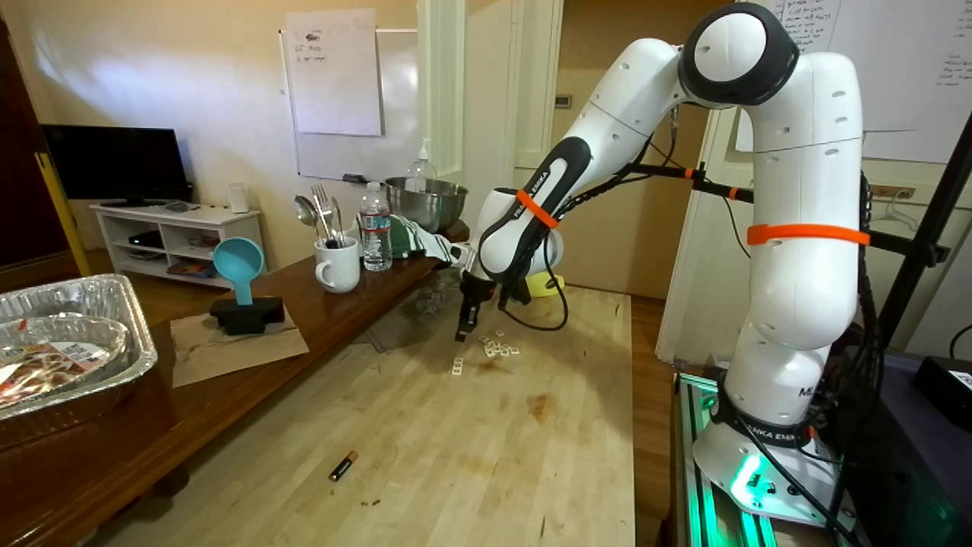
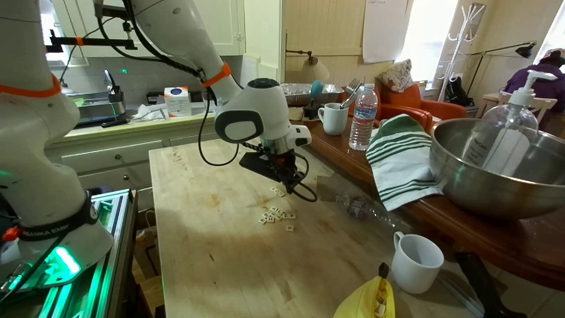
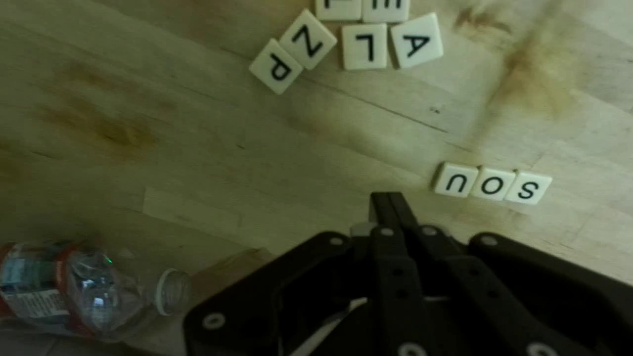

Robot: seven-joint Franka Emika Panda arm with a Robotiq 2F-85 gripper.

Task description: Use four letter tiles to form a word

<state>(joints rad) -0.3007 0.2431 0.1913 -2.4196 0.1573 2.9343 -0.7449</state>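
Three cream letter tiles, U, O and S, stand side by side in a row, upside down in the wrist view. The row also shows in both exterior views. A loose cluster of several tiles, with L, A and P readable, lies at the wrist view's top, partly cut off; exterior views show it too. One tile lies apart. My gripper is shut, fingertips together with nothing visible between them, above the table beside the U end; it touches no tile.
A crumpled plastic bottle lies on the table near the raised dark wood counter. A battery lies towards the table's front in an exterior view. A yellow pouch and white mug stand at the opposite end.
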